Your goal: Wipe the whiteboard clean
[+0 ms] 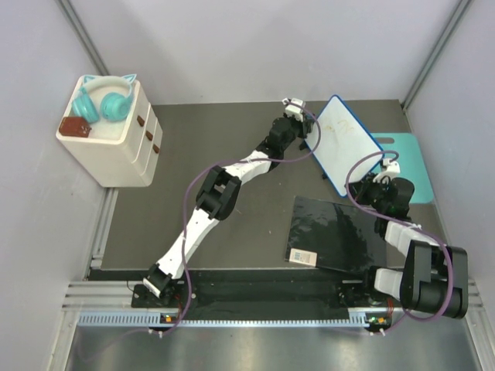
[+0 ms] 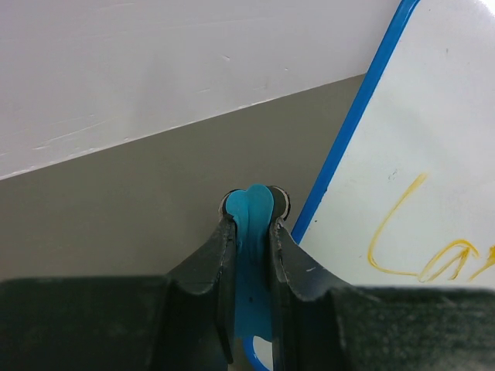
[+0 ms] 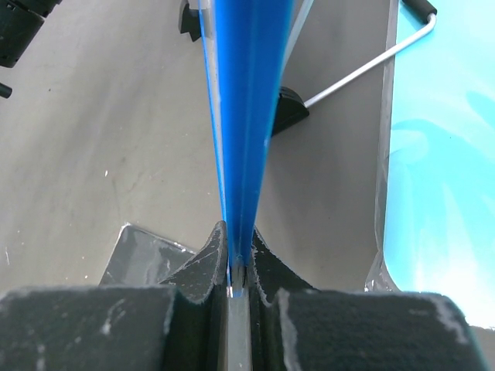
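My right fingers (image 3: 203, 259) are clamped on the blue rim of the whiteboard (image 3: 240, 116). I judge this steadies it, tilted up at the upper right of the worktop (image 1: 232, 154), for wiping. My left fingers (image 2: 220, 263) pinch a blue piece (image 2: 251, 212), probably the eraser, just beside the board's left rim. The left wrist view shows the yellow scribble (image 2: 421, 247) plainly, not yet wiped. Only the right wrist view shows my grip edge-on.

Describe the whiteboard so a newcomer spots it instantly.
Grey table, far right corner. The whiteboard is beside a teal mat, behind a glossy black sheet. Only it is white with a thin blue rim and yellow scribbles.
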`<action>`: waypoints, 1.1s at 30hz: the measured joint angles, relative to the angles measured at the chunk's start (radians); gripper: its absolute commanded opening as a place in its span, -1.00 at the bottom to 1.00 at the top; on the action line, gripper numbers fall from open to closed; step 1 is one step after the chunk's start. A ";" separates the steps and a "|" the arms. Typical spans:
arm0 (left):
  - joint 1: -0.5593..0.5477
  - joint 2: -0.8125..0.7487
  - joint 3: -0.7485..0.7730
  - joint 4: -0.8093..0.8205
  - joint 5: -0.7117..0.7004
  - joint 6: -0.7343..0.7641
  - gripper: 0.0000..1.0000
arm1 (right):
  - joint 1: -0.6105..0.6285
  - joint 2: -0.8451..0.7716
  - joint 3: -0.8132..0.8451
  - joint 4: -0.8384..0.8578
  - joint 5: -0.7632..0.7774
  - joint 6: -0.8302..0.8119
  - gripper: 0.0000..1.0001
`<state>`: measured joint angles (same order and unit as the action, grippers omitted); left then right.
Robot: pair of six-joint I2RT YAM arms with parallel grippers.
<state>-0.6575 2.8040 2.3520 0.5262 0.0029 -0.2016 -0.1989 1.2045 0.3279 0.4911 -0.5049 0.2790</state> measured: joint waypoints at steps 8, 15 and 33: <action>-0.010 0.000 -0.004 0.024 0.023 -0.013 -1.00 | 0.000 -0.031 -0.045 0.043 0.015 -0.009 -1.00; -0.054 0.002 -0.015 0.089 0.060 -0.015 -1.00 | 0.000 -0.044 -0.055 0.054 0.042 -0.006 -1.00; -0.156 -0.063 -0.180 0.282 0.135 -0.007 -1.00 | -0.006 -0.044 -0.055 0.069 0.090 -0.010 -1.00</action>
<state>-0.8131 2.7415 2.1715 0.8082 0.1379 -0.2085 -0.2054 1.1603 0.2733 0.5606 -0.4149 0.2687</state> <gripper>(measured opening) 0.209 0.046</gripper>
